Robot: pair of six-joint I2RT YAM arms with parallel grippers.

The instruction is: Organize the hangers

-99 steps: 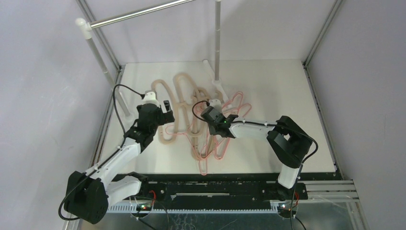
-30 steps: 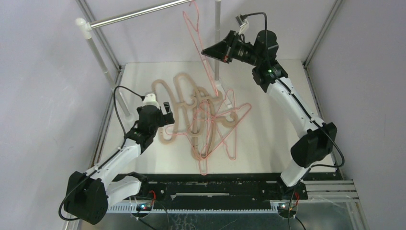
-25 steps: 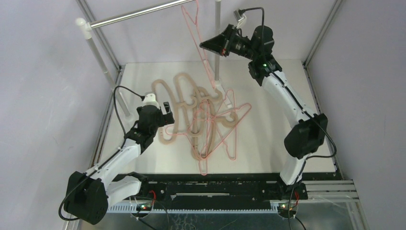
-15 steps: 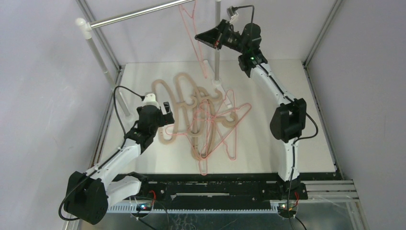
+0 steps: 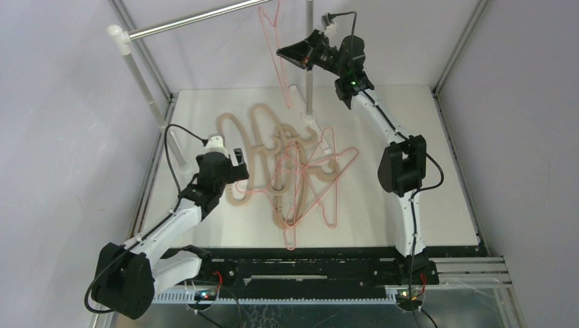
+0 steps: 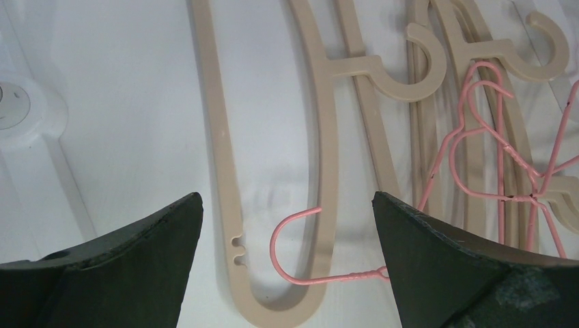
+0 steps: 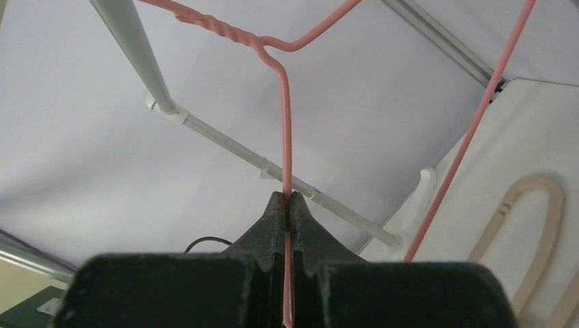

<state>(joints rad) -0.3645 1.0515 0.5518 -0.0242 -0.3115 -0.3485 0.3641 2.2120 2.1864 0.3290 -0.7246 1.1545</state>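
Observation:
My right gripper (image 5: 281,52) is raised high by the silver rail (image 5: 198,19) and shut on a thin pink wire hanger (image 5: 272,48), which hangs from near the rail. In the right wrist view the wire (image 7: 285,123) runs straight up out of the shut fingertips (image 7: 276,205). Several beige hangers (image 5: 256,147) and pink wire hangers (image 5: 321,184) lie tangled on the table. My left gripper (image 5: 239,164) is open low over the left of the pile; its wrist view shows a beige loop (image 6: 273,301) and a pink hook (image 6: 290,232) between the jaws.
The rail's white posts stand at the left (image 5: 147,89) and behind the pile (image 5: 310,61), each with a white foot on the table (image 6: 13,109). Metal frame bars run along the table's edges (image 5: 456,143).
My right arm has lifted a pink wire hanger off the pile and carried it up and left to the rail. The left arm has barely moved.

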